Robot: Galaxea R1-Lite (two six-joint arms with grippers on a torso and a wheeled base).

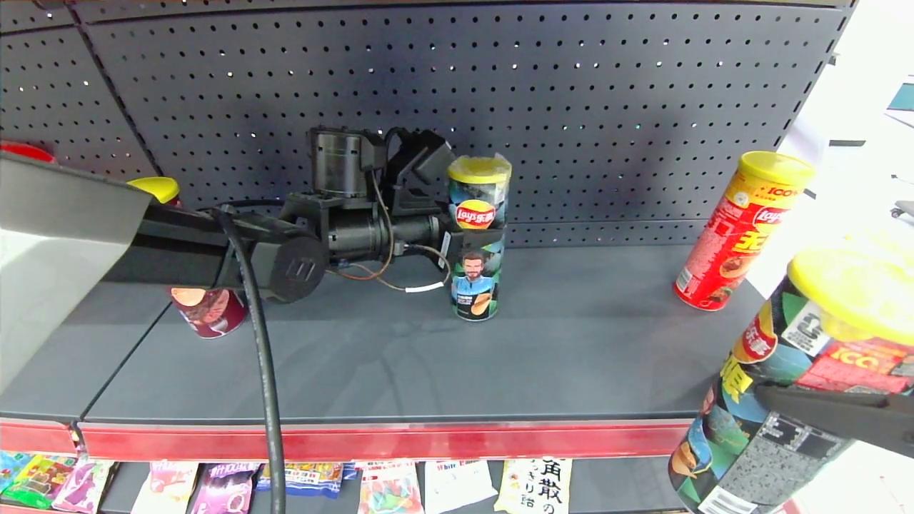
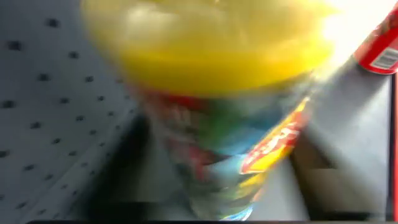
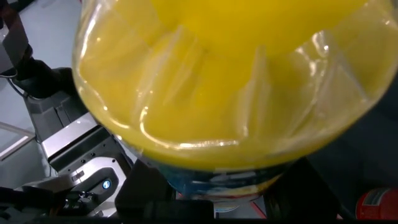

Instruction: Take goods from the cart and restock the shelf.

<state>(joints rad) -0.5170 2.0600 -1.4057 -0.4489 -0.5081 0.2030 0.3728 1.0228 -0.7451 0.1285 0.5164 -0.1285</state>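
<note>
Left gripper (image 1: 475, 238) is out over the middle of the grey shelf (image 1: 571, 357). I see it closing on a blue-green can (image 1: 477, 189) that stands upright on the deck, near the pegboard back (image 1: 571, 107). Right gripper (image 1: 821, 407) is at near right, in front of the shelf edge, closed on a second can (image 1: 778, 357) with its yellow lid up. A red can (image 1: 742, 228) sits at the far right end, well apart from the middle one. A maroon can (image 1: 211, 310) is on the left, partly hidden behind my left arm. A red strip (image 1: 385, 441) runs along the front edge, with snack bags (image 1: 385, 489) on the level below. The room past the right end is bright and I can't make out detail.
</note>
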